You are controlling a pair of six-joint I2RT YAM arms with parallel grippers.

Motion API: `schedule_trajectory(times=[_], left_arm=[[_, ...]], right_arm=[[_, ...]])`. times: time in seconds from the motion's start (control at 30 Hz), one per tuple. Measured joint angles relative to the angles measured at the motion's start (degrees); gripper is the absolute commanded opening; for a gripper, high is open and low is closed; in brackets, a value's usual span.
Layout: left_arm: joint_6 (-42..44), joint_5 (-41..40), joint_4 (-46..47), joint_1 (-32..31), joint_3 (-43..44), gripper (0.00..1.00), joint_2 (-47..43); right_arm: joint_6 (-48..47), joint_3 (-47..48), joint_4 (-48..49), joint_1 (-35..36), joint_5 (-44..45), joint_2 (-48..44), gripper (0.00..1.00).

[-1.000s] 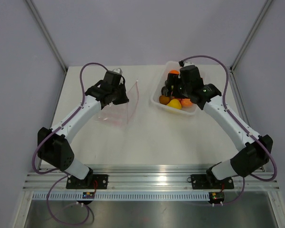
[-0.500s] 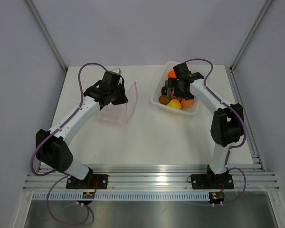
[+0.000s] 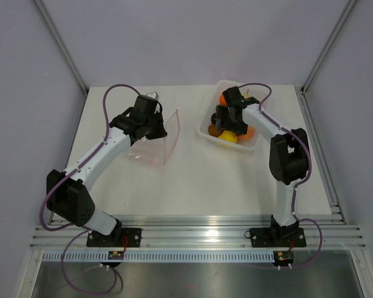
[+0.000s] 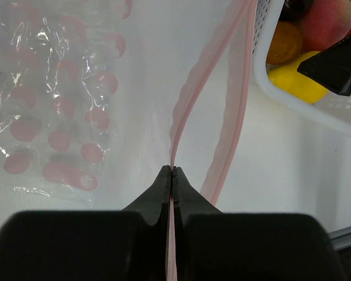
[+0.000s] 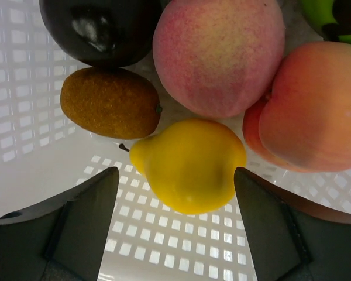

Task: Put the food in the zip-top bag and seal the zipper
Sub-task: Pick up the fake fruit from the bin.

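Now left tool (image 4: 172, 171) clamps zipper (image 4: 231, 117); right tool (image 5: 172, 193) spread astride yellow fruit (image 5: 187, 164).

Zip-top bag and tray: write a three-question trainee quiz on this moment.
1. True or false: the left gripper is shut on the zipper of the zip-top bag.
2. Which fruit lies between the open fingers of the right gripper? A. brown kiwi B. yellow lemon C. dark plum
3. Short answer: what holds the food now?
Key: 1 true; 2 B; 3 the white tray.
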Motion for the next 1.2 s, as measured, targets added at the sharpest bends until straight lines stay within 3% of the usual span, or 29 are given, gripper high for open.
schedule_trajectory(times=[0.13, 0.23, 0.27, 0.37, 0.43, 0.7, 0.93, 1.2], left_arm=[[0.0, 0.0, 0.0, 0.0, -0.4, 0.00, 0.0], [0.0, 0.0, 0.1, 0.0, -0.4, 0.00, -0.1], [0.0, 0.0, 0.1, 0.0, -0.4, 0.00, -0.1], [0.0, 0.0, 0.2, 0.0, -0.4, 0.00, -0.1], [0.0, 0.0, 0.1, 0.0, -0.4, 0.00, -0.1], [0.0, 0.0, 0.4, 0.0, -0.4, 0.00, 0.0], [0.0, 0.0, 0.9, 0.0, -0.4, 0.00, 0.0], [0.0, 0.3, 0.8, -0.6, 1.0, 0.00, 2.8]], right_arm=[[0.0, 1.6, 0.1, 0.0, 0.5, 2.6, 0.78], [-0.1, 1.6, 0.1, 0.0, 2.0, 3.3, 0.63], [-0.2, 1.6, 0.3, 0.0, 2.4, 3.4, 0.52], [-0.3, 1.6, 0.5, 0.0, 3.2, 3.4, 0.34], [-0.3, 1.6, 0.5, 0.0, 3.5, 3.3, 0.28], [-0.2, -2.1, 1.1, 0.0, 4.1, -2.2, 0.22], [0.0, -5.2, 1.9, 0.0, 4.6, -12.0, 0.22], [0.3, -5.2, 1.8, 0.0, 5.0, -15.1, 0.23]])
